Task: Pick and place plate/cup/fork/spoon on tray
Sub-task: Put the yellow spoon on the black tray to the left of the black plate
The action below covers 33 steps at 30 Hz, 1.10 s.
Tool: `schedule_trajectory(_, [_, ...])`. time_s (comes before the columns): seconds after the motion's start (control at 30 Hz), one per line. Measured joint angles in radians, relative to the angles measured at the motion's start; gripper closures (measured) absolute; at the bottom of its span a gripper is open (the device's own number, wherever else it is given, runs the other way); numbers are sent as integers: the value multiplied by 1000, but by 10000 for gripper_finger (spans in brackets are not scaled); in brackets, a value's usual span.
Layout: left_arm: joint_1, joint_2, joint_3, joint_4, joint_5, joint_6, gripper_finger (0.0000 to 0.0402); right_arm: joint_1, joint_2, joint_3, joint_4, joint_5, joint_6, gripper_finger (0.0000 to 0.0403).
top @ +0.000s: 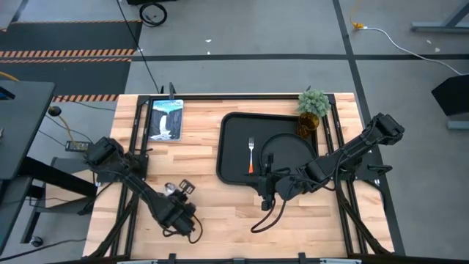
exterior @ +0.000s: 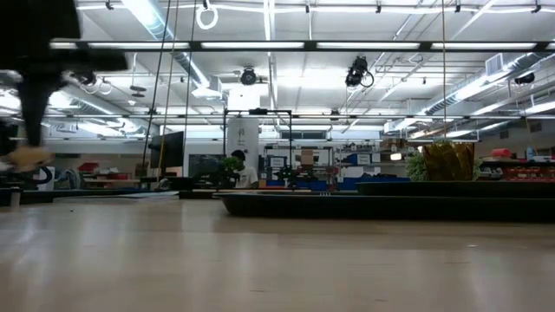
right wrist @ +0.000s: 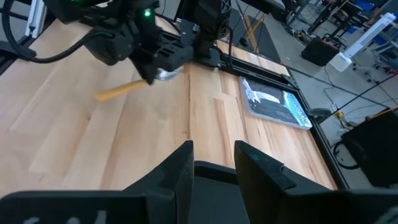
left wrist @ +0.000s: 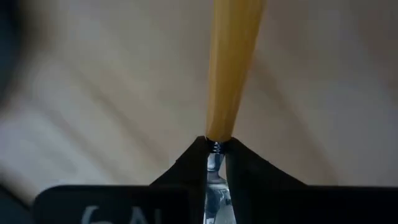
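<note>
Now my left gripper pinches the spoon at its slim neck: light, stiff, slippery; right gripper gapes empty.

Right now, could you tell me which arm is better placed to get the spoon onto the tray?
Left. The left gripper is already shut on the spoon above the wood. The right gripper hangs open and empty at the near edge of the tray, where fork and plate already lie.
</note>
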Motion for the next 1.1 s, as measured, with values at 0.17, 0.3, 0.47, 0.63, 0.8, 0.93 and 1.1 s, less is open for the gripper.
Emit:
schedule_trajectory(0.17, [42, -1, 68, -16, -203, 210, 352, 1, 0, 0, 0, -1, 24, 280])
schedule_trajectory(0.3, [102, -2, 93, -11, -312, 413, 351, 4, 0, 0, -1, -2, 53, 280])
schedule_trajectory(0.47, [216, -3, 91, 10, -349, 623, 350, 29, 0, 0, -6, -2, 109, 280])
schedule_trajectory(0.63, [349, -3, 91, 51, -381, 839, 350, 80, 0, 0, -24, 39, 190, 280])
schedule_trajectory(0.8, [481, -3, 91, 216, -353, 1083, 350, 138, 0, 0, -60, 131, 304, 280])
schedule_trajectory(0.93, [569, -3, 91, 390, -279, 1293, 350, 183, 0, 0, -70, 195, 388, 280])
schedule_trajectory(1.1, [655, -4, 91, 521, -102, 1555, 350, 226, 0, 0, -71, 273, 454, 280])
